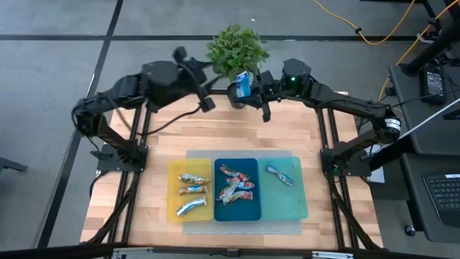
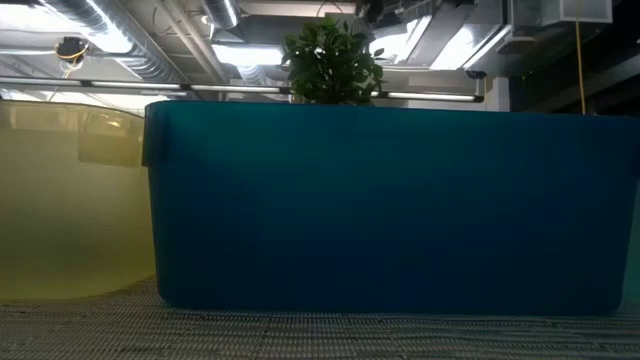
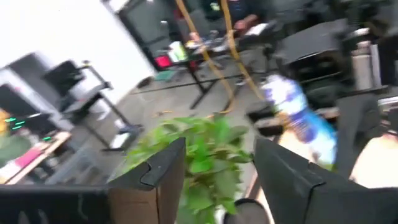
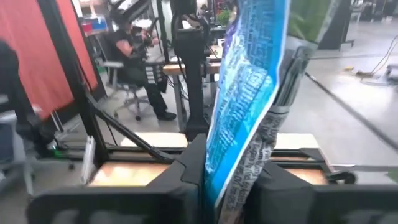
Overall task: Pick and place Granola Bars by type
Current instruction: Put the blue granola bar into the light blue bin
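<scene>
My right gripper [image 1: 246, 92] hovers high over the table's far edge beside the potted plant [image 1: 236, 49], shut on a blue-and-white granola bar [image 1: 243, 83]. My left gripper [image 1: 204, 91] is open and empty, raised on the plant's other side; its wrist view looks past the open fingers [image 3: 155, 171] at the leaves and the blue bar [image 3: 298, 118]. Three orange-brown and silver bars lie in the yellow tray [image 1: 172, 208]. Several red and blue ones are in the dark blue tray [image 1: 251, 212], and one in the teal tray [image 1: 298, 205]. My right gripper pinches the blue bar between its two fingers [image 4: 189, 165] at one end of the wrapper [image 4: 233, 180]. The bar is lifted clear of the table. It sticks out beyond the fingertips, its free end [image 4: 258, 25] away from the gripper.
The three trays sit side by side on a clear mat [image 1: 194, 155] toward the near edge. Bare wood lies between them and the plant. In the low view the dark blue tray wall [image 2: 380, 200] and yellow tray [image 2: 70, 200] block most of the table.
</scene>
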